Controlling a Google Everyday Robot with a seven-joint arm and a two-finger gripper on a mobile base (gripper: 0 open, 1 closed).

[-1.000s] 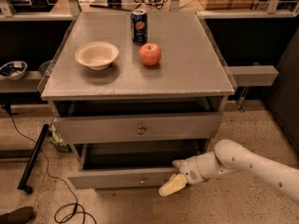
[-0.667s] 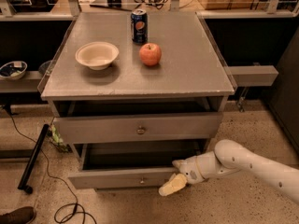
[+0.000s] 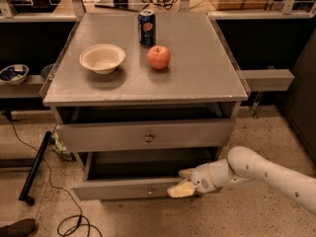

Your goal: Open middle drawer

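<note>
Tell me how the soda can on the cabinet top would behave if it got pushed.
The soda can stands upright and is tall for its base, so a high push would probably tip it, then it may roll. Its smooth metal likely slides on the flat grey cabinet top. The gripper is far below, at the pulled-out middle drawer.
</note>
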